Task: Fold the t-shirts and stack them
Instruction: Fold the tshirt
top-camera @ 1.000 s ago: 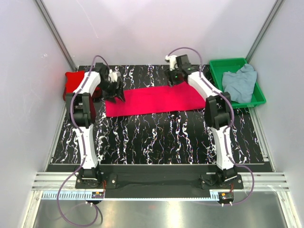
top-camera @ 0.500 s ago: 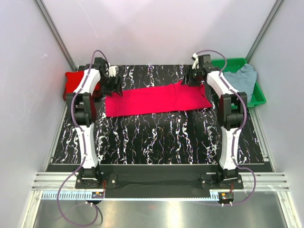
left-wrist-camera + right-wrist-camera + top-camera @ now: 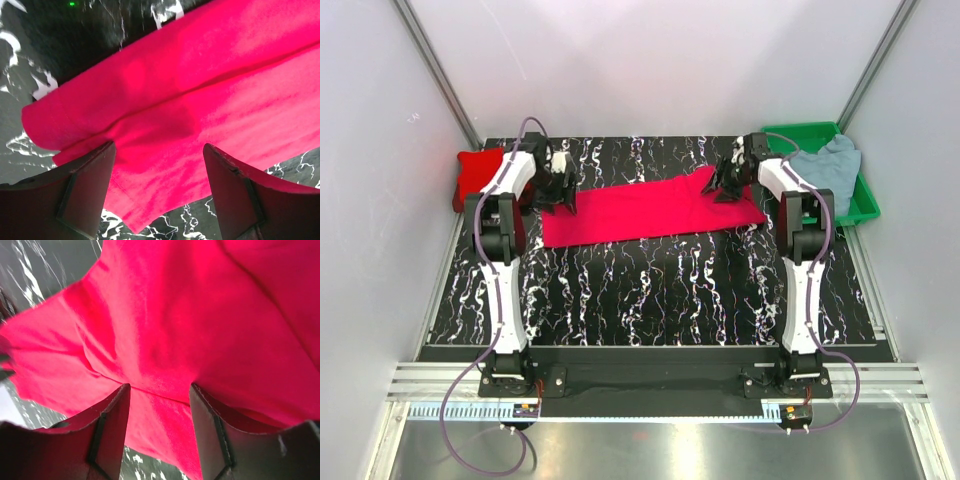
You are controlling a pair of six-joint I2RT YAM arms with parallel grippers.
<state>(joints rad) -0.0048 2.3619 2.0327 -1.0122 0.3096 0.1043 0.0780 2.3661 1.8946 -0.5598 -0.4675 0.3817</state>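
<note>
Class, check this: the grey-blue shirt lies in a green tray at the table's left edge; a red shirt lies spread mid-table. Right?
No: the green tray holding the grey-blue shirt sits at the right edge, as the top external view shows.

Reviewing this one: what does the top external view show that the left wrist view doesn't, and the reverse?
Only the top external view shows the green plastic tray at far right holding a crumpled pale grey-blue t-shirt, a folded red t-shirt pile at far left, and the right gripper at the right end of the long bright red t-shirt.

Only the left wrist view shows the layered fold edges at that shirt's left end, close up.

Both show the red t-shirt lying on the black marbled table, with the left gripper open over its left end.
</note>
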